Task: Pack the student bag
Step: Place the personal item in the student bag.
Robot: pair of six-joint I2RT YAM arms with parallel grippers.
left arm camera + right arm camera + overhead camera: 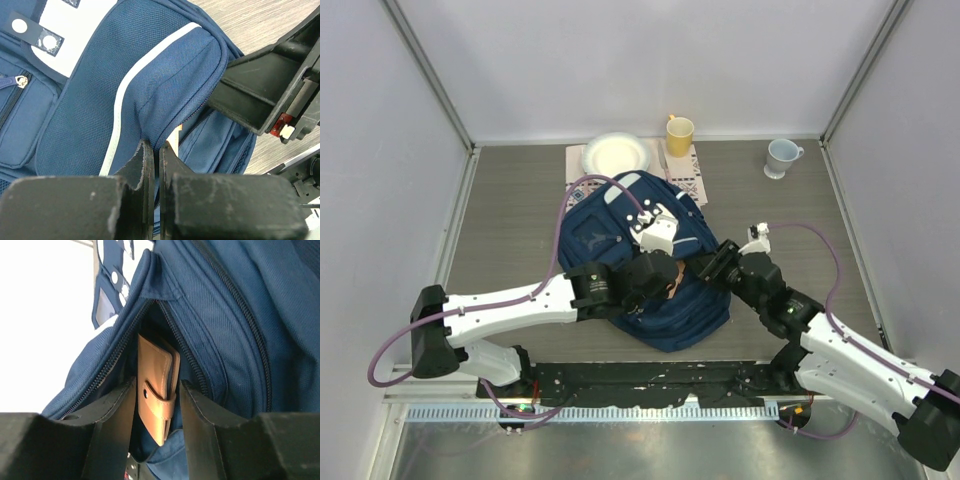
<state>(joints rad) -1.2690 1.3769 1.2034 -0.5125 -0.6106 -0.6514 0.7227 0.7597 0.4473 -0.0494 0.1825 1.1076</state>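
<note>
The student bag (610, 230), navy blue with a white stripe, lies on the table between both arms. My left gripper (156, 147) is shut, pinching a fold of the bag's fabric (100, 100) at the edge of an unzipped pocket. My right gripper (157, 384) is at that pocket's mouth with its fingers open. A tan leather wallet (155, 390) stands between them, partly inside the pocket, with a small gap on each side. In the top view the wallet (672, 278) shows as a tan patch between the two grippers. The pocket's inside is dark.
Behind the bag stand a white plate (616, 154) and a yellow cup (679, 134) on patterned mats (686, 186). A pale mug (781, 157) is at the back right. Grey walls close in the table on three sides.
</note>
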